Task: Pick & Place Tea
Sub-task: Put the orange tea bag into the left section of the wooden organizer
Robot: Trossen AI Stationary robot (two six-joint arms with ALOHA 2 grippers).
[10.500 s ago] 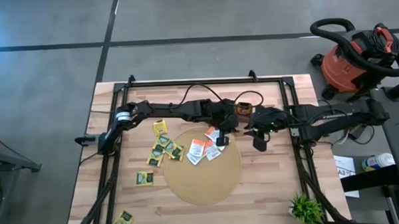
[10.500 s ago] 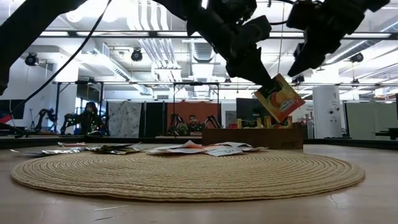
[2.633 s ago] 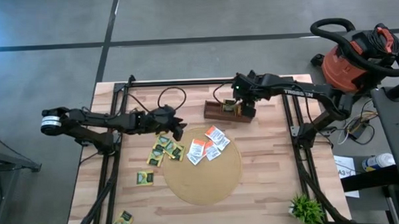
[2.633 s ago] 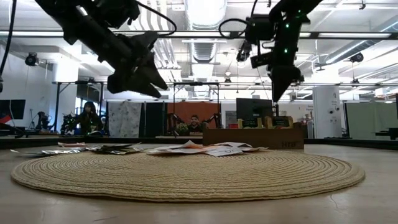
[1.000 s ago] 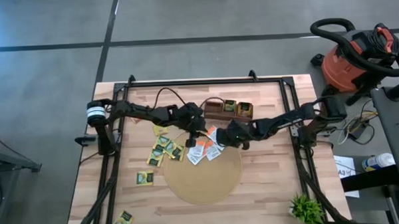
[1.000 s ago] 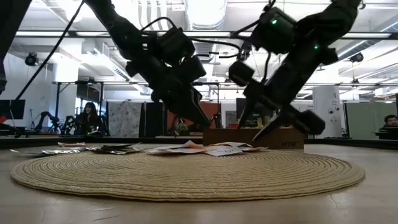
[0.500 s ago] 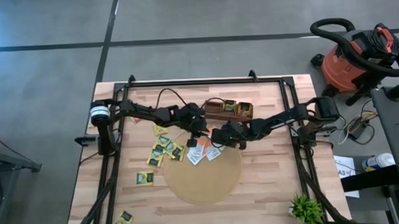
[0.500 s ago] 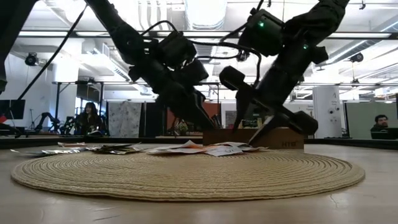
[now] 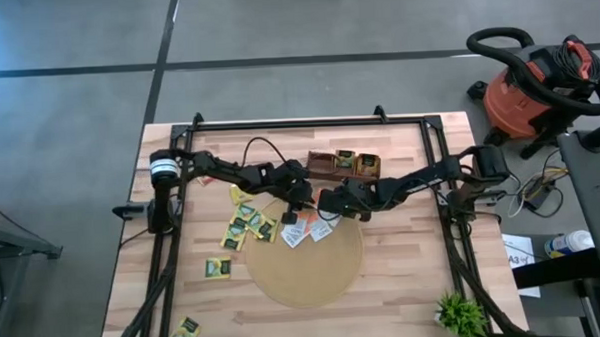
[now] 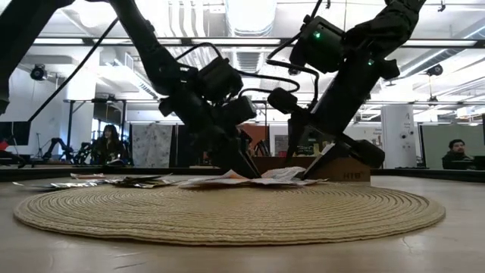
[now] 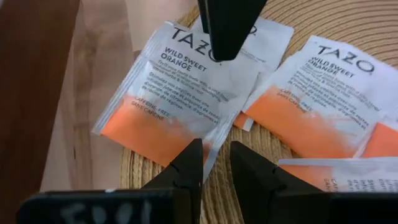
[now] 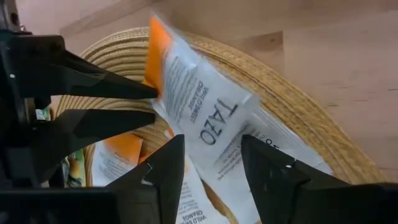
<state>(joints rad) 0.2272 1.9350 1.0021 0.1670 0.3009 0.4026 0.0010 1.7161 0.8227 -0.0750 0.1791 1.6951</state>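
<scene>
Paper sachets, flat and square with white tops and orange bottoms, lie overlapping on the far edge of the round woven mat [image 9: 305, 250], right under both of my grippers. My left gripper [image 11: 214, 163] is down among them, its dark wedge-shaped fingers [image 11: 186, 163] parted only a narrow way; the corner of one orange sachet [image 11: 177, 93] lies in front of the gap, and I cannot tell whether the tips pinch it. That sachet rests half on the coiled straw of the mat and half on the pale wood of the desk [image 9: 404, 285]. A second orange sachet [image 11: 317, 93] lies just beside it, overlapping more white paper.

My right gripper [image 12: 211, 162] meets the same pile from the opposite side, its fingers [image 12: 168, 165] spread fairly wide. Between and beyond them one sachet [image 12: 199, 106] stands tilted up off the mat, its orange end touching the upper tip of my left fingers across from me. I cannot tell whether my right fingers bear on it.

From above, more sachets, yellow with dark green [image 9: 244, 226], lie scattered on the desk beyond my left gripper, some touching the mat's rim. The long brown wooden box [image 9: 345, 166] sits just behind both grippers with sachets standing in its compartments.
</scene>
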